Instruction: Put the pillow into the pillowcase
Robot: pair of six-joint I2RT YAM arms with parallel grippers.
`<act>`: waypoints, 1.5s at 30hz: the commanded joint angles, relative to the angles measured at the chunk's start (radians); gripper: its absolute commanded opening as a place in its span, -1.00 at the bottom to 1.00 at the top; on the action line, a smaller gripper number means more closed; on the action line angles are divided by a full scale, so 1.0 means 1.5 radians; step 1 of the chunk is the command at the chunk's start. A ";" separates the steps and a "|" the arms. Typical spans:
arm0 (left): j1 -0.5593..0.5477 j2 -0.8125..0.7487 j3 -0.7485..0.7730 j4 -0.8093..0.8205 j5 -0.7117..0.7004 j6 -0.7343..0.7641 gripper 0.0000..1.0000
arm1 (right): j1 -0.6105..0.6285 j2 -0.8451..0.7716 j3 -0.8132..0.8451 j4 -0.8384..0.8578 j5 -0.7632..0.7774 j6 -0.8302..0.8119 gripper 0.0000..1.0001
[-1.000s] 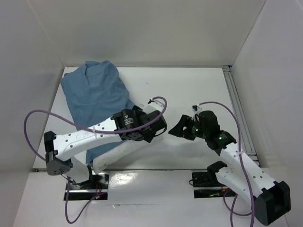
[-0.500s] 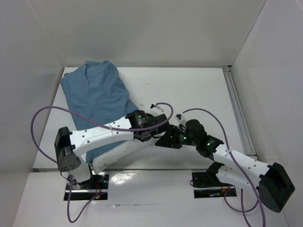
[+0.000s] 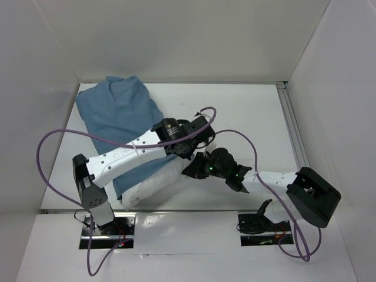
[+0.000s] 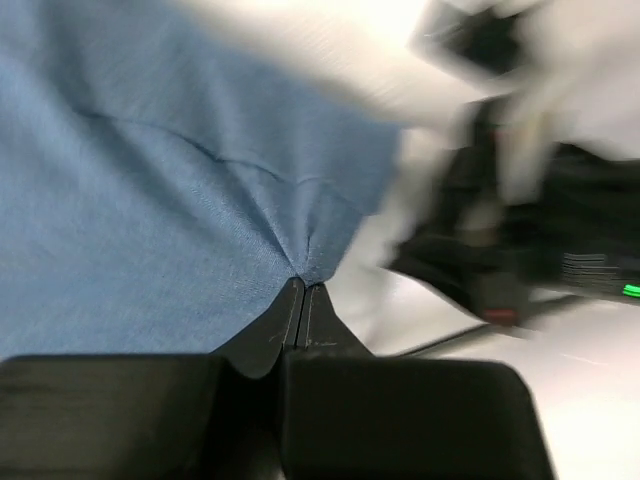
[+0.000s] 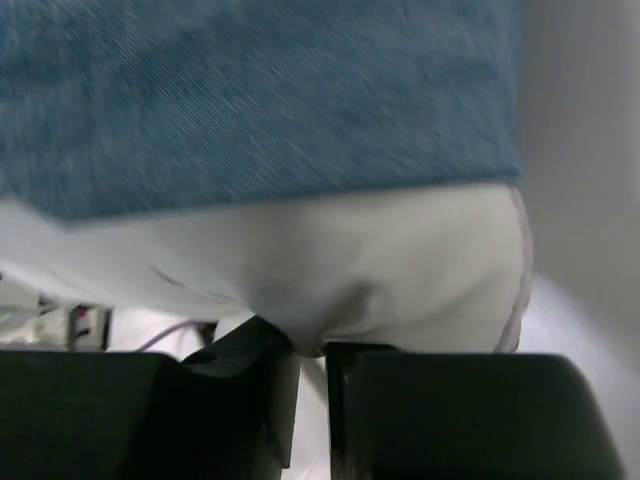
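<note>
The blue pillowcase [image 3: 114, 114] lies wrinkled from the table's far left corner toward the middle. The white pillow [image 3: 147, 187] sticks out of its near end, the rest hidden under the blue cloth. My left gripper [image 3: 191, 143] is at the case's right edge. In the left wrist view this gripper [image 4: 302, 290] is shut on a pinch of the pillowcase [image 4: 170, 200]. My right gripper [image 3: 191, 170] reaches in from the right, just below the left one. Seen from the right wrist, it [image 5: 312, 350] is shut on a fold of the pillow [image 5: 380, 270], below the pillowcase's hem [image 5: 260, 100].
White walls close the table in at the left, back and right. A metal rail [image 3: 294, 135] runs along the right side. Purple cables [image 3: 44, 153] loop off both arms. The two wrists sit close together near the table's middle.
Both arms have swung in toward the pillowcase's near right edge. Both grippers were open and have closed, the left on the blue cloth and the right on the white pillow.
</note>
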 commanded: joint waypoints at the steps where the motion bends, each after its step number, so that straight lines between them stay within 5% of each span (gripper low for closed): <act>1: 0.000 0.038 0.142 0.097 0.174 0.047 -1.00 | 0.008 0.012 0.045 0.142 0.119 -0.044 -0.89; 9: 0.011 0.232 0.490 0.098 0.453 -0.003 -1.00 | 0.008 -0.083 0.033 0.200 0.254 -0.065 -1.00; 12: 0.032 0.229 0.472 0.173 0.561 -0.054 -1.00 | -0.009 -0.114 0.027 0.176 0.307 -0.079 -1.00; 16: 0.055 0.201 0.374 0.265 0.569 -0.094 -1.00 | -0.069 -0.064 0.033 0.204 0.333 -0.067 -1.00; 21: 0.116 0.209 0.357 0.298 0.547 -0.121 -1.00 | -0.153 -0.051 0.053 0.124 0.211 -0.057 -1.00; 24: 0.171 0.229 0.357 0.306 0.565 -0.121 -1.00 | -0.182 -0.159 0.046 -0.032 0.209 -0.064 -0.52; 25: 0.182 0.237 0.364 0.312 0.572 -0.121 -1.00 | -0.192 -0.189 0.046 -0.071 0.203 -0.064 -0.21; 26: 0.201 0.246 0.371 0.312 0.582 -0.121 -1.00 | -0.201 -0.242 0.046 -0.106 0.192 -0.064 0.35; 30: 0.216 0.279 0.385 0.333 0.616 -0.121 -1.00 | -0.224 -0.360 0.017 -0.245 0.126 -0.049 0.64; 34: 0.216 0.286 0.385 0.349 0.630 -0.121 -1.00 | -0.210 -0.412 -0.060 -0.171 0.015 0.010 0.72; 38: 0.216 0.286 0.385 0.356 0.642 -0.121 -1.00 | -0.153 -0.362 -0.117 -0.042 0.036 0.031 0.65; 45: 0.216 0.262 0.353 0.356 0.634 -0.121 -1.00 | -0.139 -0.335 -0.086 -0.138 0.142 0.036 0.34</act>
